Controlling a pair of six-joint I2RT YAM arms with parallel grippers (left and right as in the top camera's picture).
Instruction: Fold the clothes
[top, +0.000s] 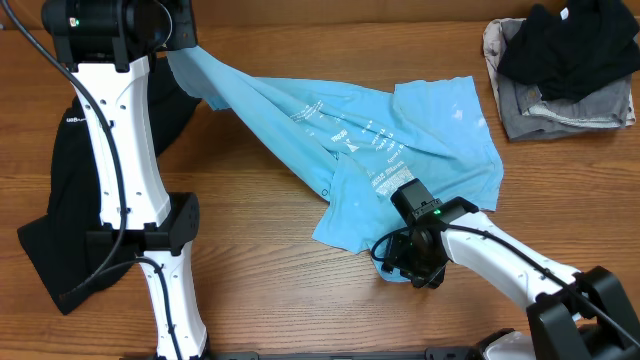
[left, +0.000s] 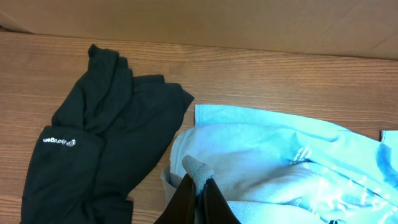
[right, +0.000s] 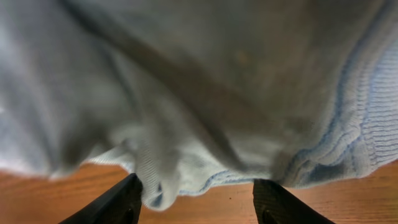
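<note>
We see soft, even light from above in the overhead view, with faint shadows beneath the light blue T-shirt (top: 420, 130) and no glare on the table (top: 270, 290). The left wrist view is sharp. The right wrist view is dim, its close fabric blurred.

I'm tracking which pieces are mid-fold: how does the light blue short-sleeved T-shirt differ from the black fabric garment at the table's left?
The light blue T-shirt carries white printed text across its middle; the black garment shows only a small white logo. The T-shirt is pinched by the left gripper and pulled taut; the black garment lies loose, ungripped. Both are unfolded on the wooden table.
</note>
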